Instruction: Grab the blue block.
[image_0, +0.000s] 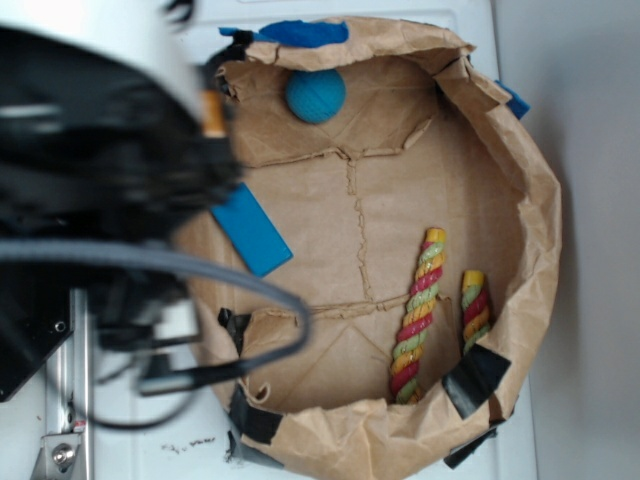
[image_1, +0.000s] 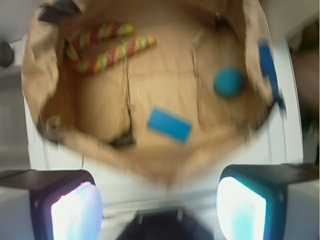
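The blue block (image_0: 251, 229) is a flat bright blue slab lying on the floor of a brown paper tub (image_0: 520, 200), near its left wall. In the wrist view the block (image_1: 169, 124) lies well ahead of and below my gripper (image_1: 159, 210). The gripper is open and empty, its two fingers wide apart, high above the tub's near rim. In the exterior view the arm is a large blurred black and white mass at the left, and the fingers are hidden there.
A round teal-blue ball (image_0: 315, 95) sits at the tub's far end; it also shows in the wrist view (image_1: 229, 82). Two striped rope twists (image_0: 418, 312) lie at the right. Blue tape (image_0: 300, 32) and black tape (image_0: 475, 378) patch the rim.
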